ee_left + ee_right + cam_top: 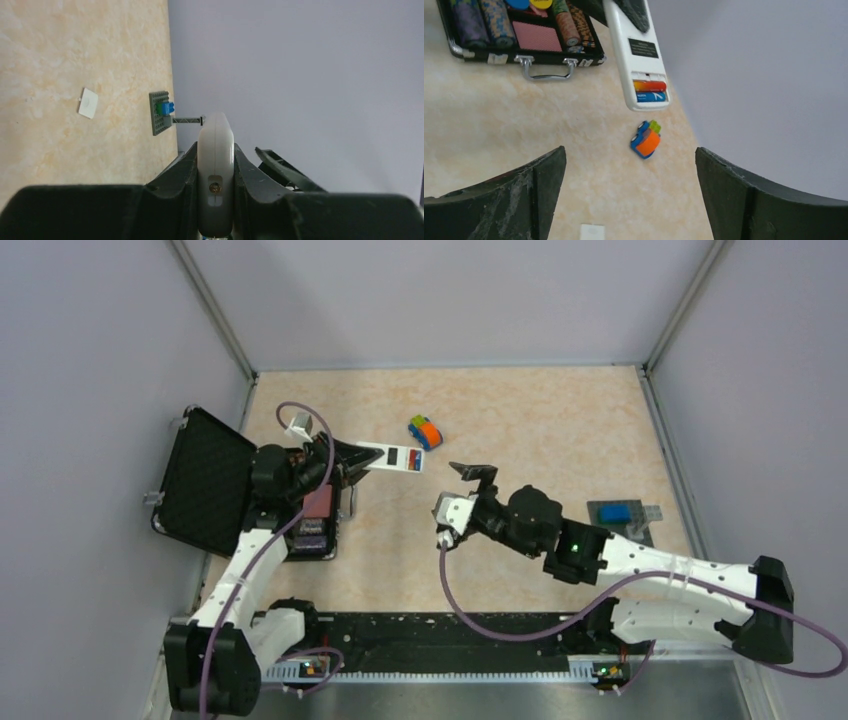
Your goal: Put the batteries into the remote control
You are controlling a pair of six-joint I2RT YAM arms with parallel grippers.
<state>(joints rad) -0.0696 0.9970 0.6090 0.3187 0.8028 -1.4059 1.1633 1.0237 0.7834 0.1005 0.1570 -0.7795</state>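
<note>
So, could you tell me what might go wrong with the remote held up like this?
The batteries sit in an uncovered bay of the remote control, which is off the table; a tilt could spill them. The left fingers clamp only one end, so a push from the right fingers might twist it. The small white plate lies flat, likely hard to pick up.

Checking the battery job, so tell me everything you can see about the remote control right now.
The remote control is a flat white plastic-looking bar, clamped at one end in the left gripper and seemingly held off the table. Its back shows a black label. The battery bay at the free end is uncovered, holding an orange-red battery and a blue battery side by side.
</note>
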